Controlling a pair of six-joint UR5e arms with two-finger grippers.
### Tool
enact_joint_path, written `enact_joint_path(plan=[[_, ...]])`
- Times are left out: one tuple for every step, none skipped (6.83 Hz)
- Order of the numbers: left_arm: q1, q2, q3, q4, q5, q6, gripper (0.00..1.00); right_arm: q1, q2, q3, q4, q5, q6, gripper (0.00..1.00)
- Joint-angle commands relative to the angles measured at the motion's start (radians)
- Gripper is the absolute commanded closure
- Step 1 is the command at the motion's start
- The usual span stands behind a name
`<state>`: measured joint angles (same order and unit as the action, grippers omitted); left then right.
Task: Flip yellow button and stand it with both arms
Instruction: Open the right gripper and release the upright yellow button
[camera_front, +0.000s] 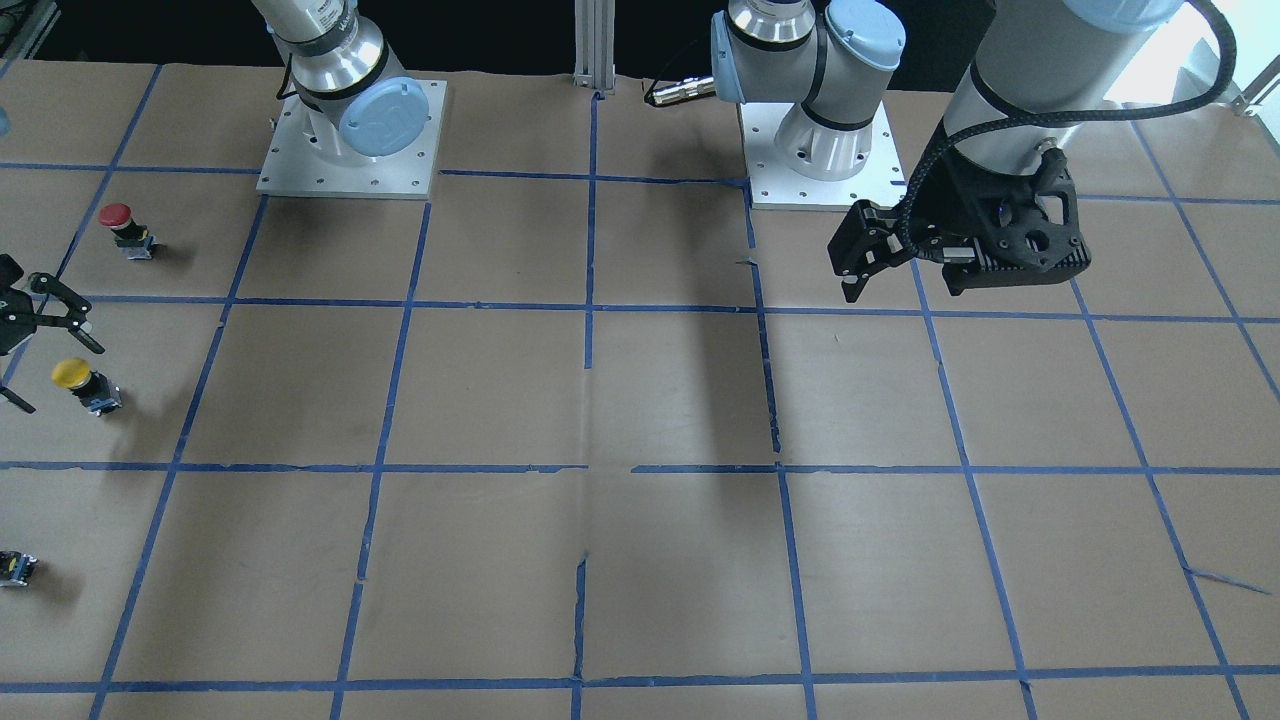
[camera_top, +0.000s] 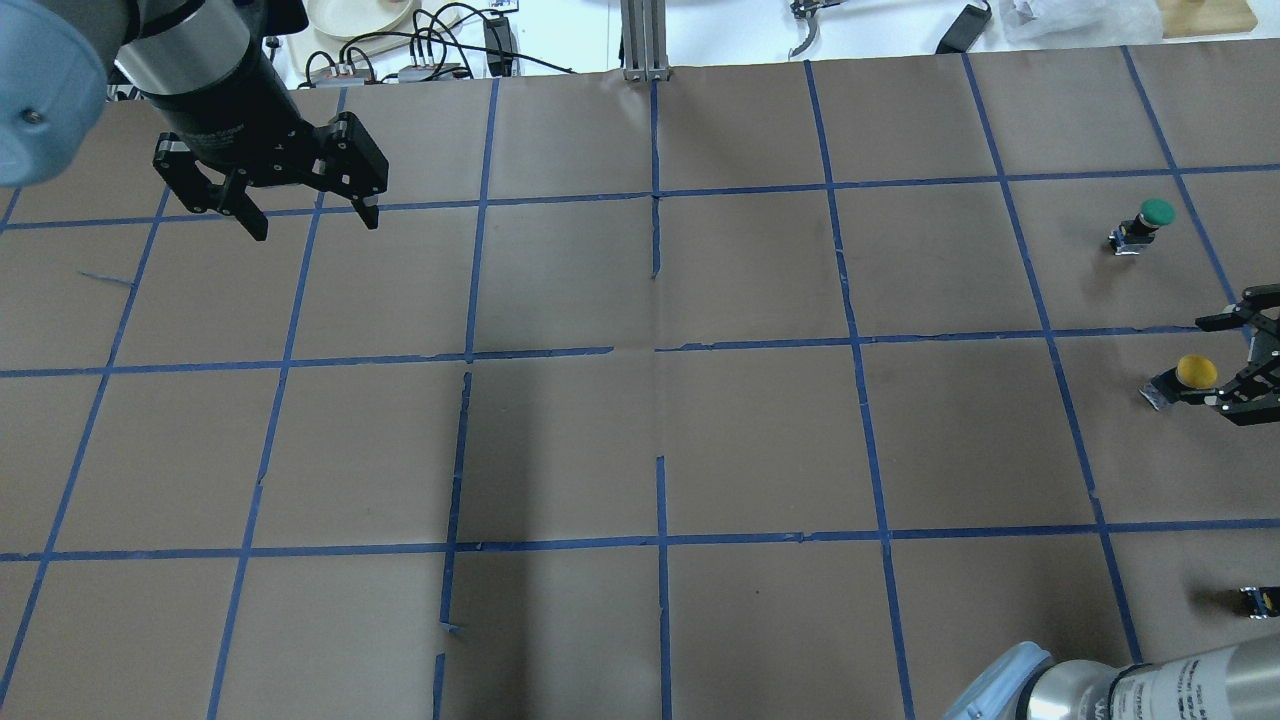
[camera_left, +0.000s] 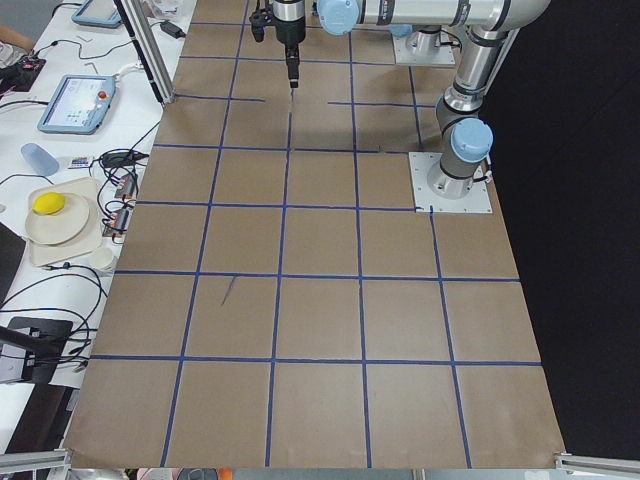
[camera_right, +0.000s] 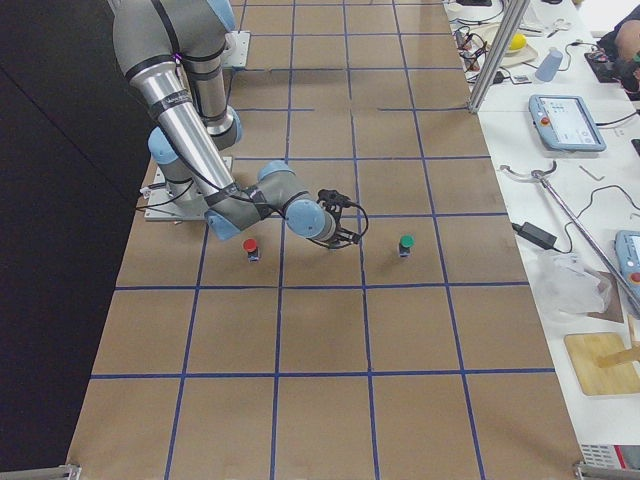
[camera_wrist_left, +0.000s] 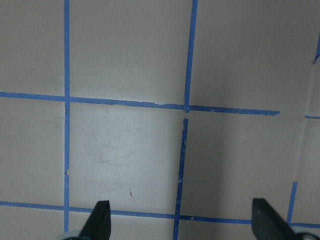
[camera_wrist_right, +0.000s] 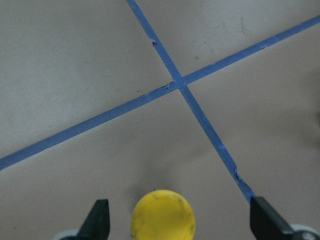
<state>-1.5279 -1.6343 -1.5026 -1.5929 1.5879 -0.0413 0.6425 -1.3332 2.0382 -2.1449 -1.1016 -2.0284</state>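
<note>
The yellow button (camera_top: 1187, 376) stands cap up at the table's right edge, and also shows in the front view (camera_front: 72, 374). My right gripper (camera_top: 1200, 360) is open and straddles it low over the table. In the right wrist view its yellow cap (camera_wrist_right: 162, 218) sits between the two fingertips (camera_wrist_right: 100, 220), touching neither. My left gripper (camera_top: 312, 222) is open and empty, held high over the far left of the table. The left wrist view shows only bare paper between its fingertips (camera_wrist_left: 101, 220).
A green-capped button (camera_top: 1146, 223) stands beyond the yellow one. A red-capped button (camera_front: 124, 226) stands nearer the robot's base. Its dark body shows at the near right edge. Blue tape lines grid the brown paper table (camera_top: 650, 440).
</note>
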Motion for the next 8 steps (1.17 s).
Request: enact_joint_path(plan=[[0.0, -0.001, -0.002, 0.001, -0.002, -0.002, 0.0, 0.012, -0.09, -0.007, 0.0, -0.038, 0.279, 0.0], [0.0, -0.001, -0.002, 0.001, -0.002, -0.002, 0.0, 0.032, -0.148, -0.009, 0.002, -0.043, 0.427, 0.0], [0.002, -0.001, -0.004, 0.001, -0.002, -0.002, 0.0, 0.081, -0.203, -0.015, 0.0, -0.085, 0.555, 0.0], [0.0, -0.001, -0.004, 0.002, 0.0, -0.002, 0.0, 0.157, -0.263, -0.047, 0.0, -0.154, 0.711, 0.0], [0.0, -0.001, -0.004, 0.002, -0.003, -0.002, 0.0, 0.237, -0.282, -0.097, 0.003, -0.225, 0.901, 0.0], [0.002, -0.001, -0.005, 0.002, -0.002, -0.002, 0.0, 0.322, -0.29, -0.142, 0.081, -0.298, 1.1, 0.0], [0.002, -0.001, -0.004, 0.008, 0.0, 0.0, 0.0, 0.394, -0.3, -0.188, 0.193, -0.335, 1.304, 0.0], [0.002, -0.001, -0.005, 0.008, -0.002, 0.0, 0.0, 0.464, -0.313, -0.238, 0.273, -0.336, 1.452, 0.0]])
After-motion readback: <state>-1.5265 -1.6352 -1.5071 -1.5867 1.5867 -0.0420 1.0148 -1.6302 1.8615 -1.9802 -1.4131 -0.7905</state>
